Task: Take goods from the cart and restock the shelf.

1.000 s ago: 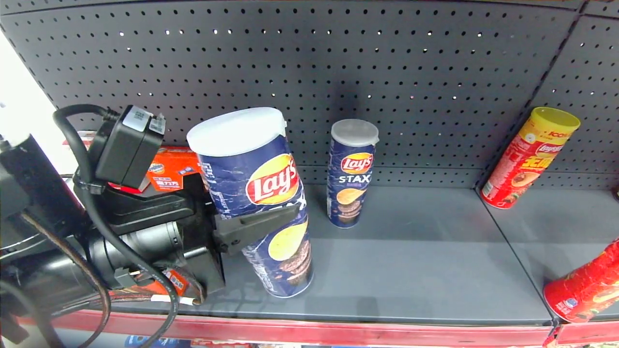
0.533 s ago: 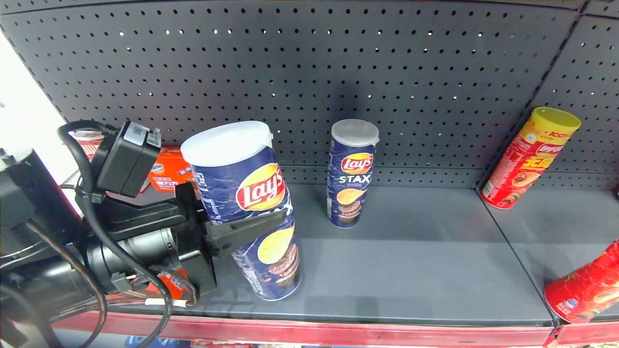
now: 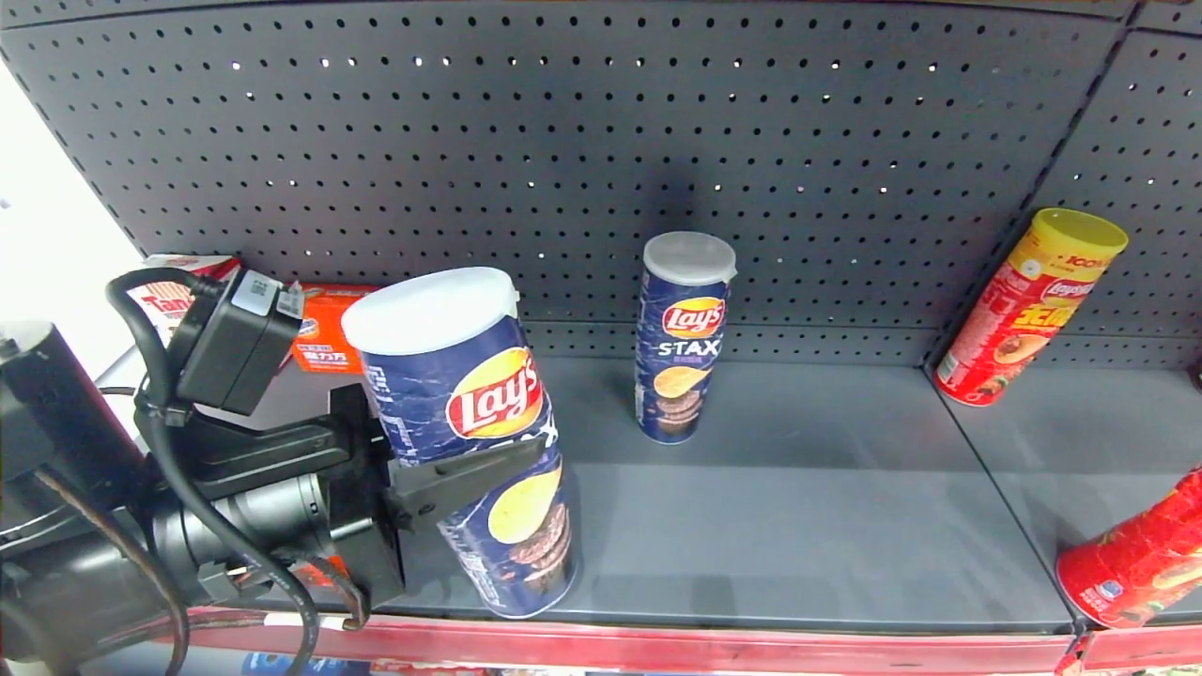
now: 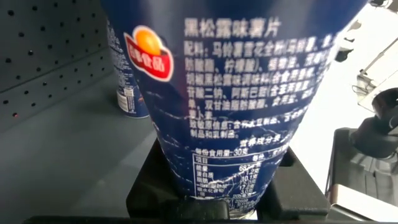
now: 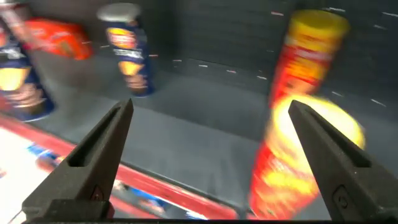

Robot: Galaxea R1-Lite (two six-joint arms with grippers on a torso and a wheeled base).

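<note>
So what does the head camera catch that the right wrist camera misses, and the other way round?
Head view adds: the left claw clamped round a tilted blue can near the front edge of the shelf, and a white and red box at the far left. Right wrist view adds: the right claw, open and holding nothing, in front of the shelf. Both share: the held blue can, a second blue can standing upright near the back, an orange box and a red can with a yellow lid.

wall: dark perforated panel | shelf: grey, red front edge
</note>
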